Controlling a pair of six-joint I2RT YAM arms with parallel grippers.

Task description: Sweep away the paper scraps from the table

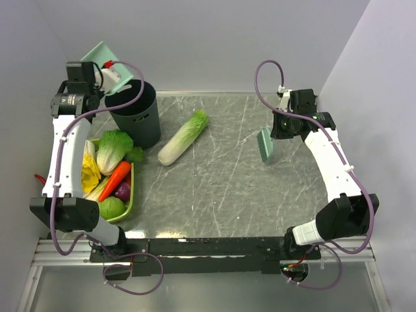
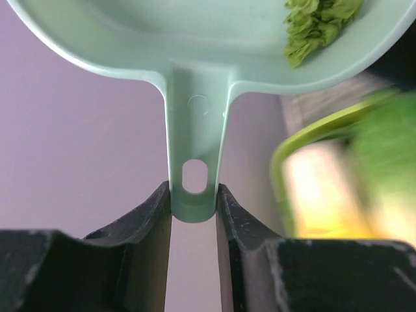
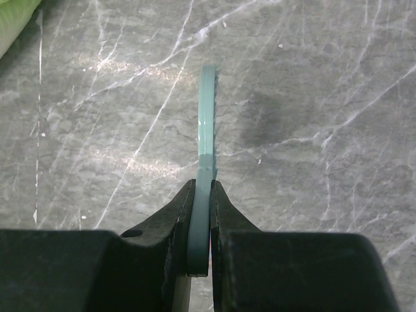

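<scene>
Fingers of the left arm [image 2: 153, 218]: clamped on the handle of a pale teal dustpan [image 2: 195, 130], which is held raised at the far left, just behind a black bin [image 1: 136, 120]. Paper scraps [image 2: 315, 26]: a crumpled green clump, carried inside the dustpan. Fingers of the right arm [image 3: 172, 221]: clamped on a teal brush [image 3: 207, 117], seen edge-on over the right side of the grey marbled counter [image 1: 227, 188]. Cabbage [image 1: 184, 136]: laid mid-counter, near the bin. Lime-green tray [image 1: 132, 194]: filled with vegetables, set at the left edge.
</scene>
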